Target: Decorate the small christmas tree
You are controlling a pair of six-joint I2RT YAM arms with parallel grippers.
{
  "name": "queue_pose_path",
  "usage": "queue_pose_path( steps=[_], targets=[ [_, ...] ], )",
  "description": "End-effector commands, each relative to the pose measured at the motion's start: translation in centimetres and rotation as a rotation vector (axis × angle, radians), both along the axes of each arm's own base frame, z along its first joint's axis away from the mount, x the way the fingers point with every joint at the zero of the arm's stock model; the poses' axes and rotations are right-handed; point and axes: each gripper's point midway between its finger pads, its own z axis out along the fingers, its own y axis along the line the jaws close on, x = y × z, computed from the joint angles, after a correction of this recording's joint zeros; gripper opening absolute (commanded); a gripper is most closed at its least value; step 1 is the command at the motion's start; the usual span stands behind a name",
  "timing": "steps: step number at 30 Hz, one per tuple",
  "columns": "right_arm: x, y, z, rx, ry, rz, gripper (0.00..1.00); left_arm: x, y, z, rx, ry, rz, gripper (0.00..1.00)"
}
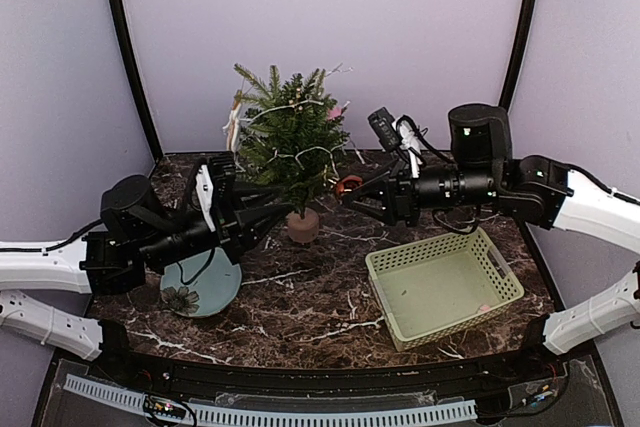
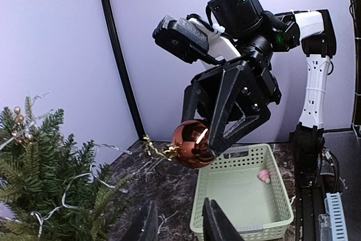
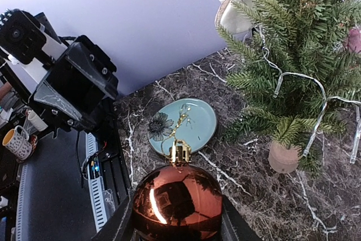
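The small christmas tree (image 1: 290, 142) stands at the back centre in a beige pot (image 1: 303, 225), with a white light string and a few ornaments on its branches. My right gripper (image 1: 350, 192) is shut on a shiny copper bauble (image 3: 177, 201), held in the air just right of the tree. The bauble's gold cap and gold loop string (image 2: 158, 149) point toward the left arm. My left gripper (image 2: 180, 227) is open and holds nothing. It sits high, left of the pot, and faces the bauble (image 2: 193, 144) from a short distance.
A light-green perforated basket (image 1: 443, 287) sits at the front right with a small pink ornament (image 2: 263, 176) inside. A pale-blue flower-painted plate (image 1: 200, 287) lies at the front left under the left arm. Dark marble tabletop, purple walls behind.
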Motion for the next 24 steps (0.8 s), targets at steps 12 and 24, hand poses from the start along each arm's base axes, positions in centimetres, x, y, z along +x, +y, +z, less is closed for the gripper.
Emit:
queue_pose_path(
  steps=[12, 24],
  targets=[
    [-1.2, 1.4, 3.1, 0.23, 0.018, 0.06, 0.25, 1.5, -3.7, 1.4, -0.165, 0.072, -0.052, 0.27],
    [-2.0, 1.3, 3.1, 0.245, 0.029, 0.099, 0.25, 2.2, -4.3, 2.0, -0.187, 0.063, -0.033, 0.25]
  ],
)
